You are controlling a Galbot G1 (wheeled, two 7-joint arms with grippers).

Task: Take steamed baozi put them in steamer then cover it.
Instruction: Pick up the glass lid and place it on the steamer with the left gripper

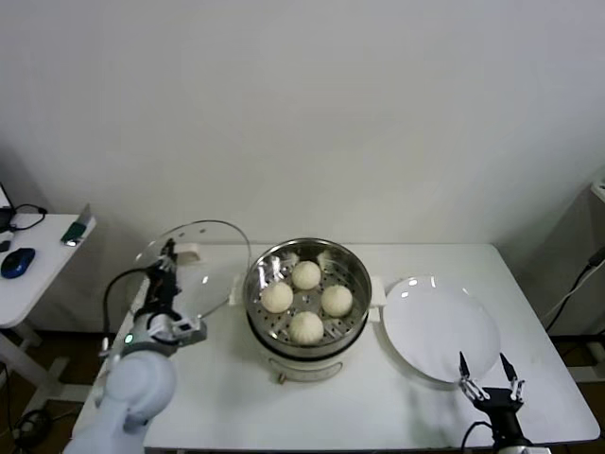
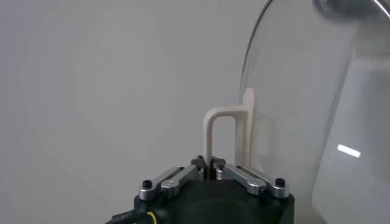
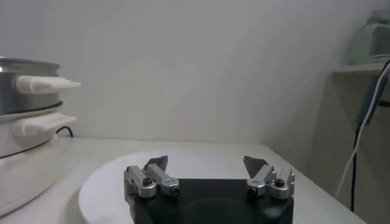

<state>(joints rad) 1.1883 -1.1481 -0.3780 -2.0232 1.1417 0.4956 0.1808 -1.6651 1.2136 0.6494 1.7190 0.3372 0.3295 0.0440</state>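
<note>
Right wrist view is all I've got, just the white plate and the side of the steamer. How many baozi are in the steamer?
Observer: Four steamed baozi sit in the steamer, none on the white plate.
Operator: Is the cover on?
Observer: No. The glass cover is held up, tilted on edge, to the steamer's left.
Operator: Who holds it?
Observer: The left gripper is shut on the cover's cream-white bar handle.
Operator: And my right gripper?
Observer: The right gripper is open, by the near edge of the plate, holding nothing.
</note>
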